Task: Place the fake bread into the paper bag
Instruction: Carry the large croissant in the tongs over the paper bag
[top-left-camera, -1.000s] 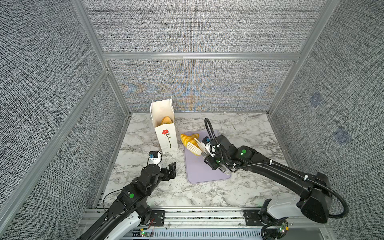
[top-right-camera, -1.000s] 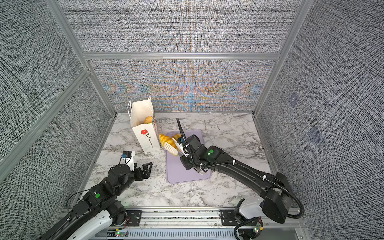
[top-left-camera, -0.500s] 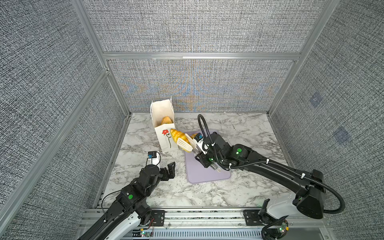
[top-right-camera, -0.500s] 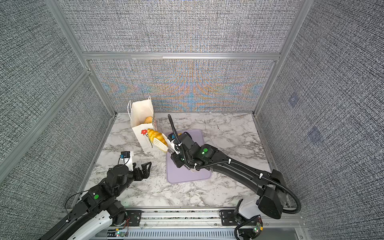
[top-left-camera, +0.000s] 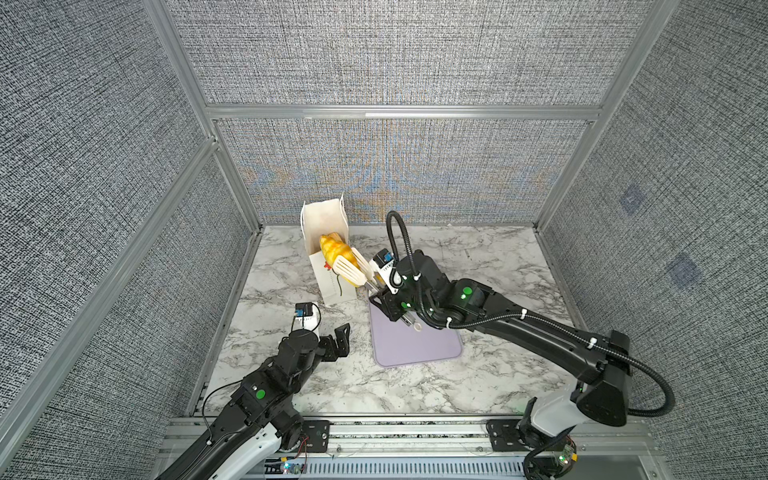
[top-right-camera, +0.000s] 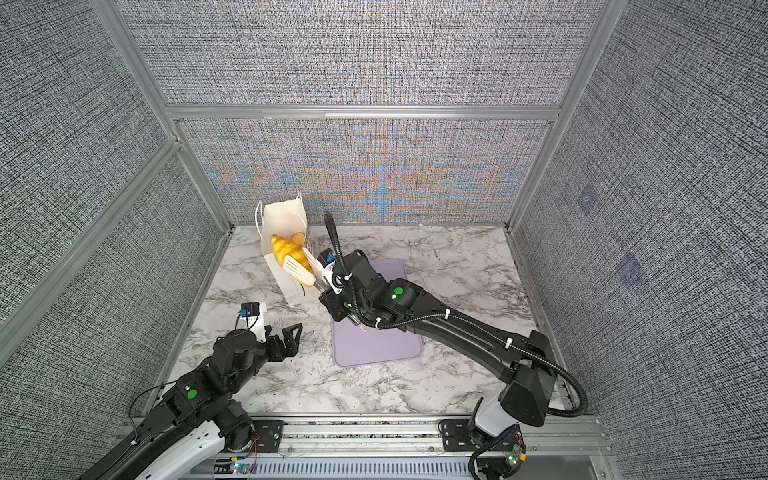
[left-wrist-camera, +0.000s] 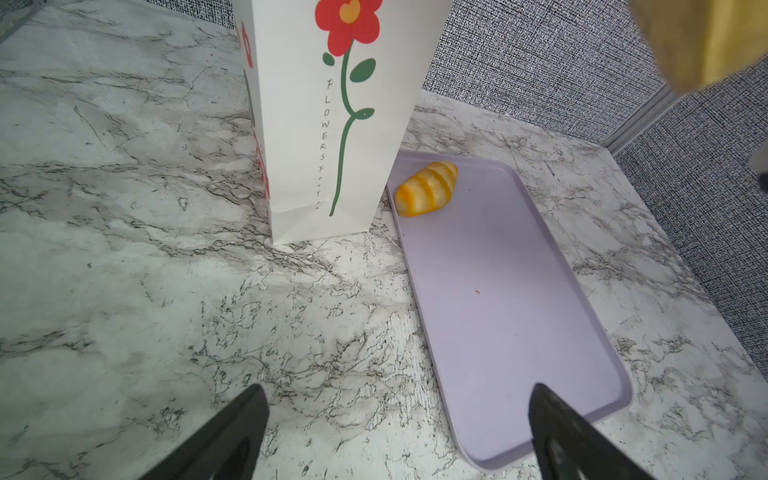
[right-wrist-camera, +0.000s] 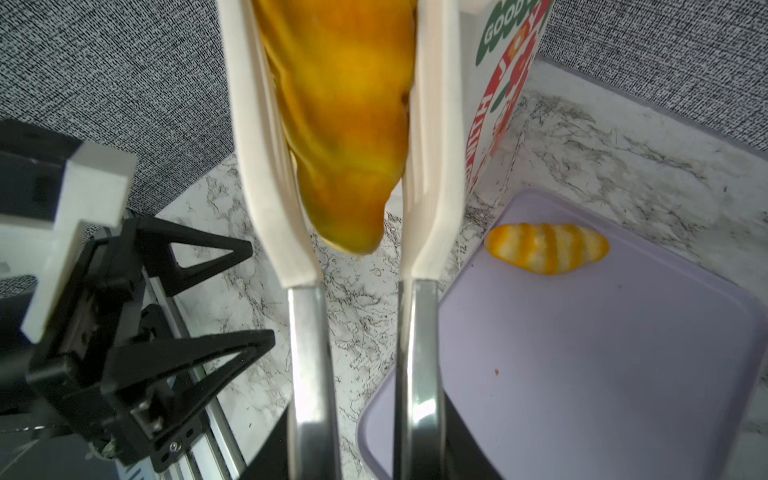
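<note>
Transfer of a croissant (top-left-camera: 334, 251) to the bag (top-left-camera: 320, 216), seen in both top views. The right gripper (top-left-camera: 380, 286) is partly closed around the metal handles of a pair of tongs (top-left-camera: 353, 270), whose white blades clamp the croissant from both sides; the right wrist view shows the blades (right-wrist-camera: 432, 166) pressed against its flanks. A second ago the croissant hung above the far end of the tray (top-left-camera: 415, 349). It has since been carried up and toward the left, so that its leading tip now lies at the bag's open mouth while its rear part still crosses the near rim. The bag stands upright, just beside the tray's far corner, and another golden piece (top-right-camera: 297, 237) shows inside it. The left gripper (top-left-camera: 336, 343) has not moved: it sits low in front of the bag, fingers spread fully and holding nothing. One striped roll (left-wrist-camera: 426, 189) remains on the tray, close to the bag's base. Judgement: the carry is nearly complete. What remains is to bring the croissant wholly over the opening and release it, after which the roll is the only piece visibly left.
</note>
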